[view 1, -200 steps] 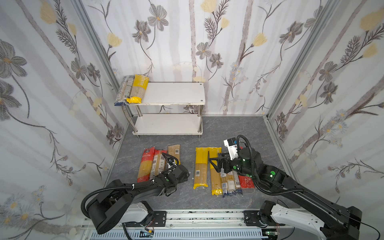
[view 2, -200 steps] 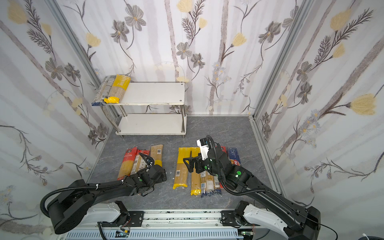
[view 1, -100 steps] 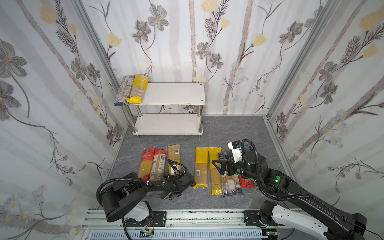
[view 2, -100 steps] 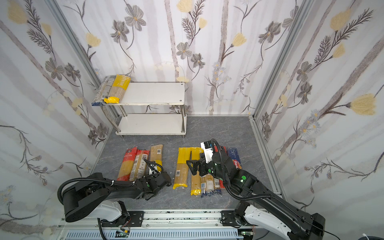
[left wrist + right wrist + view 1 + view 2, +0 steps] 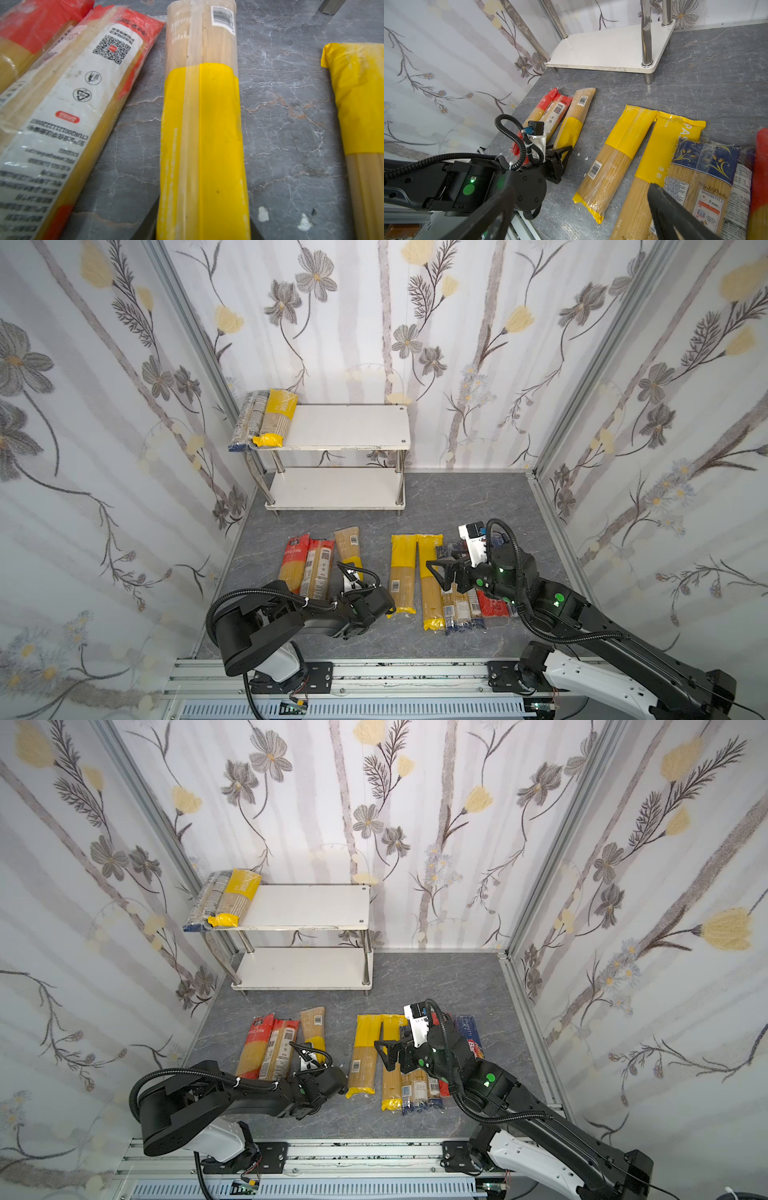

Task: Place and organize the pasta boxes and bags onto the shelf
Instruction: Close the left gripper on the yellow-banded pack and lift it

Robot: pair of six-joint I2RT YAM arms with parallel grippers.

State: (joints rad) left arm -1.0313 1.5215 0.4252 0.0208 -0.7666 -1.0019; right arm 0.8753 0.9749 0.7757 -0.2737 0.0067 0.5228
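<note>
Nearest to me, my left pincer [image 5: 204,209] lies low on the grey marbled bench [image 5: 457,497], its 2 dark fingers [image 5: 149,220] pressed against both sides of the yellow-banded pack [image 5: 201,124]. I read that as a pinch on the pack's near end. The pack lies flat, and its clear barcoded end points toward the shelf [image 5: 345,429]. Just to its left lie 2 red-ended packs [image 5: 293,564], side by side and angled slightly toward it at their far ends. My right pincer [image 5: 580,182] hangs above the bench with its fingers spread wide and holds nothing. In both top views it sits over the second cluster of packs. That cluster starts with 2 yellow-ended bags [image 5: 402,572] lying parallel. Next come the dark-blue-ended bags [image 5: 457,610], then a red pack [image 5: 492,608], all pressed together under the right arm. In a top view the dark blue Barilla pack [image 5: 471,1040] shows at the cluster's far right edge, partly covered by the arm. A strip of bare bench separates the 2 clusters. Farther back, against the flowered wall, stands the shelf, with 2 white boards on chrome posts. On the left end of its upper board lie 2 packs side by side, a dark-blue-ended pack [image 5: 247,418] at the edge and a yellow-wrapped pack [image 5: 276,418] beside it. Their near ends stick out past the front edge.
</note>
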